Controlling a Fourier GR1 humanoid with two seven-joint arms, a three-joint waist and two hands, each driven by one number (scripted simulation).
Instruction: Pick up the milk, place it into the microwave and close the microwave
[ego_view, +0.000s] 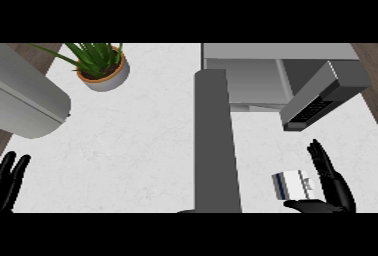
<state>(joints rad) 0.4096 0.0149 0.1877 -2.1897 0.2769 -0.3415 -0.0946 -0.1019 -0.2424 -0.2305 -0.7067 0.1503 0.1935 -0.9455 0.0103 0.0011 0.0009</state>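
The milk, a small white carton with a blue side, stands on the white counter at the lower right. My right hand is just right of it, open, fingers straight and pointing away from me, thumb stretched out under the carton's near side. The microwave sits at the back right with its cavity exposed. Its grey door is swung open and reaches toward me, left of the milk. A keypad panel shows at the microwave's right. My left hand rests open at the lower left edge, fingers up.
A potted green plant stands at the back left. A large rounded grey appliance juts in from the left edge. The counter's bare white top stretches between the open door and my left hand.
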